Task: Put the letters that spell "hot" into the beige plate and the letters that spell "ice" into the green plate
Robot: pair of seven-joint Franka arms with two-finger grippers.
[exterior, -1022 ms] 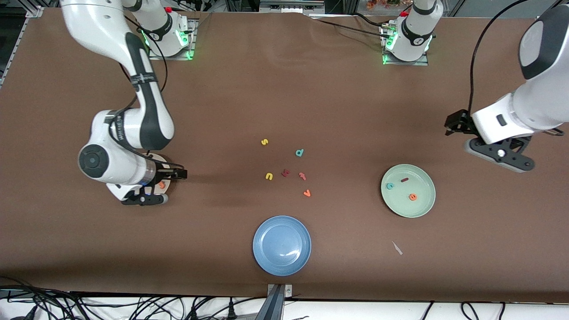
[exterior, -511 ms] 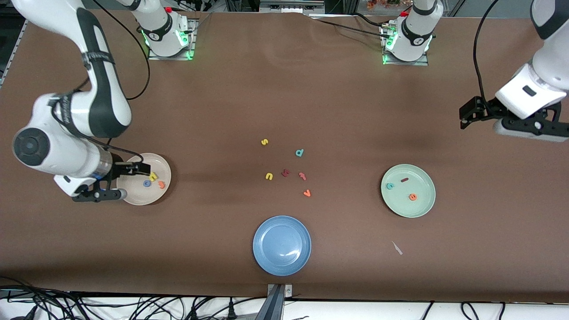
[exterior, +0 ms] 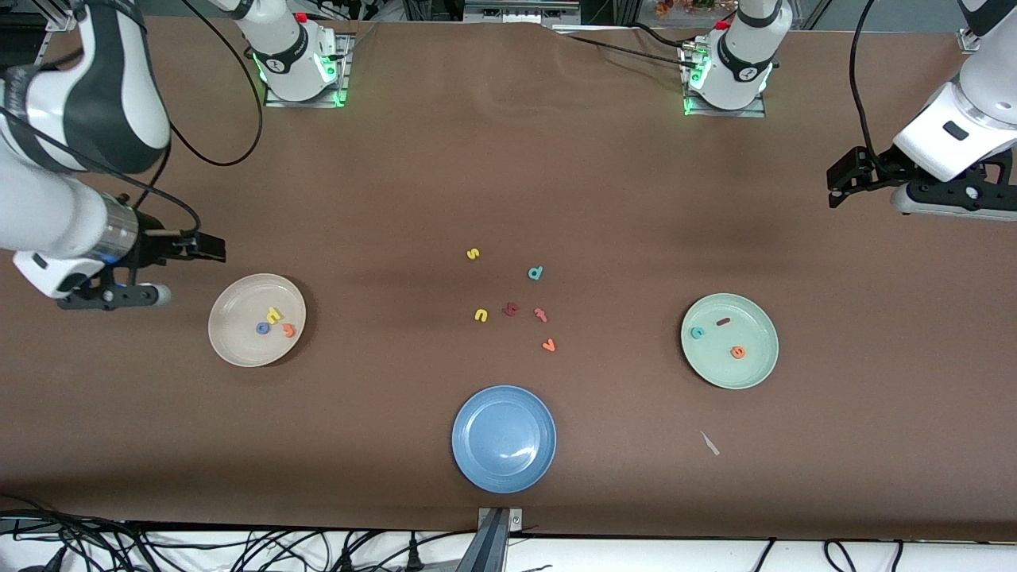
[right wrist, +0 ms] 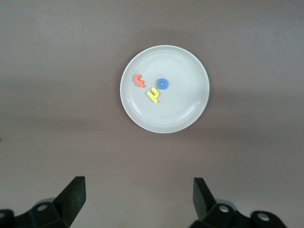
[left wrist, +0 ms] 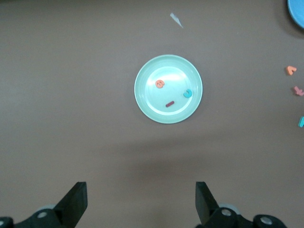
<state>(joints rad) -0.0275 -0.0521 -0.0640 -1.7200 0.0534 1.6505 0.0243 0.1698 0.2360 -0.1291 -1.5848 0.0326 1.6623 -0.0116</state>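
- The right gripper (right wrist: pixel 137 197) hangs in the air with its two fingers (right wrist: pixel 71 194) spread wide and nothing between them; it touches no object; in the front view it shows at the right arm's end of the table (exterior: pixel 604 175), up over bare cloth just beside the beige plate (exterior: pixel 230 349).
- Below and ahead of that gripper sits the beige plate, seen whole in the right wrist view; inside it lie the yellow h (right wrist: pixel 153 95), the blue o (right wrist: pixel 162 84) and the orange t (right wrist: pixel 138 80), close together; the h touches or nearly touches the o.
- The left gripper (left wrist: pixel 141 202) is likewise wide open and empty, its fingers (left wrist: pixel 204 199) well apart; it hangs over bare table at the left arm's end, well apart from the green plate (exterior: pixel 759 369).
- The green plate lies ahead of the left gripper in its wrist view; it holds the orange e (left wrist: pixel 160 84), the teal c (left wrist: pixel 188 93) and the dark red i (left wrist: pixel 170 103), each apart from the others.
- Between the two grippers, in the middle of the table, lie loose letters: a yellow s (exterior: pixel 473 254), a teal d (exterior: pixel 535 273), a yellow u (exterior: pixel 481 315), a dark red letter (exterior: pixel 511 309), a pinkish letter (exterior: pixel 541 314) and an orange v (exterior: pixel 548 345); none is near either gripper.
- A blue plate (exterior: pixel 477 461) sits nearer the front camera than the loose letters; a small pale scrap (exterior: pixel 709 443) lies near the green plate.
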